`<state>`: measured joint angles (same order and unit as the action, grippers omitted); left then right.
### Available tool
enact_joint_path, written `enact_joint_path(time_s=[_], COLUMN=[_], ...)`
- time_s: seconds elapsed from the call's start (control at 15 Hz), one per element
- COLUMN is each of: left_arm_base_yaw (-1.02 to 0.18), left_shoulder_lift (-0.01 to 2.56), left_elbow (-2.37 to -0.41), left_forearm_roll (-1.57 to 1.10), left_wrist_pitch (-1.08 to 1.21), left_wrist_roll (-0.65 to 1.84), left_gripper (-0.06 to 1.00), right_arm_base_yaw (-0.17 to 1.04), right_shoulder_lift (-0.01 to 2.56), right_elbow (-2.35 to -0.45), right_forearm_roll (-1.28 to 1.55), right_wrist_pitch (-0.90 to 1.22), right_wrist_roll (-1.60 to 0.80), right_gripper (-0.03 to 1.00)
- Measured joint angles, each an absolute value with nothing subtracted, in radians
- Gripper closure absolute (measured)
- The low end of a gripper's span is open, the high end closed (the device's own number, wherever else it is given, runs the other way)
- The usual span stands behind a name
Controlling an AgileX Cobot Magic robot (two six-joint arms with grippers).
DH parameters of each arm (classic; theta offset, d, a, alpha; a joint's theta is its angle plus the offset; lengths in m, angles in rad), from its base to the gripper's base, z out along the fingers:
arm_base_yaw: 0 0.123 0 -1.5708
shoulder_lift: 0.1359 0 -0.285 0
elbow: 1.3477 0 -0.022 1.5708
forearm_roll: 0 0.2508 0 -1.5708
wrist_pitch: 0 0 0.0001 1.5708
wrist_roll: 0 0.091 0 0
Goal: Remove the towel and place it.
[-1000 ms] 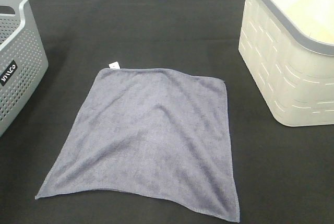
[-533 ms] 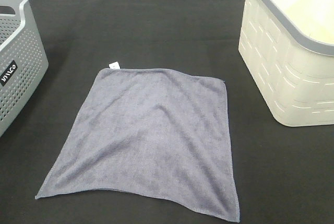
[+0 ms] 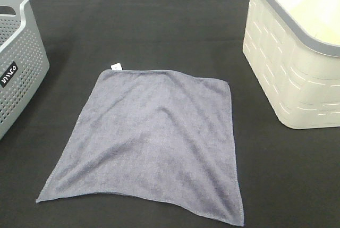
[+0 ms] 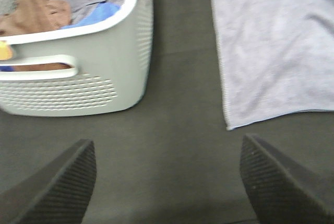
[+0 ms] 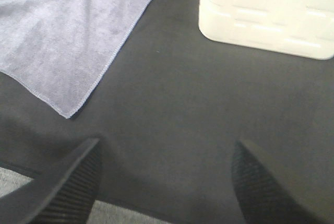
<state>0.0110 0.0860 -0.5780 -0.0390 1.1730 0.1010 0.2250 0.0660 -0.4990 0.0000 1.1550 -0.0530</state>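
While both grippers, left (image 4: 167, 182) and right (image 5: 164, 182), gape empty, the towel (image 3: 154, 137) lies flat beside the cream basket (image 3: 292, 63).

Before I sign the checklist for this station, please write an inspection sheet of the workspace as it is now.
Surface: black cloth-covered table, no spills seen.
Job's things: greyish-purple towel lies spread flat, white tag at its far left corner, untouched.
Clutter: grey perforated basket at left holding brown, blue and grey cloths; cream basket with grey rim at right.
Grippers: left tool open and empty; right tool open and empty, both over bare table.
Cables: nothing seen.
Surroundings: grey floor past the table's near edge, white object at the far left.
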Motion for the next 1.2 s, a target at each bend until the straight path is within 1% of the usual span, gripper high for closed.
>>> enact_joint_path(time_s=[0.2, 0.87, 0.93, 1.0, 1.2], left_arm_base_yaw=[0.011, 0.011, 0.011, 0.011, 0.011], left_shoulder_lift=[0.0, -0.005, -0.005, -0.005, -0.005], left_elbow=[-0.532, -0.52, -0.52, -0.52, -0.52], left_forearm_roll=[-0.123, -0.123, -0.123, -0.123, -0.123], left_wrist_pitch=[1.117, 1.095, 1.094, 1.094, 1.094], left_wrist_roll=[0.109, 0.104, 0.104, 0.104, 0.104], left_gripper=[0.22, 0.22, 0.22, 0.22, 0.22], right_arm_base_yaw=[0.225, 0.207, 0.079, 0.056, 0.051], right_shoulder_lift=[-0.003, -0.003, -0.003, -0.003, -0.003], right_elbow=[-0.469, -0.454, -0.454, -0.454, -0.454], right_forearm_roll=[0.021, 0.025, 0.025, 0.025, 0.025], right_wrist_pitch=[1.129, 1.11, 1.11, 1.11, 1.11], right_wrist_roll=[-0.057, -0.057, -0.056, -0.056, -0.056], right_gripper=[0.29, 0.29, 0.29, 0.29, 0.29])
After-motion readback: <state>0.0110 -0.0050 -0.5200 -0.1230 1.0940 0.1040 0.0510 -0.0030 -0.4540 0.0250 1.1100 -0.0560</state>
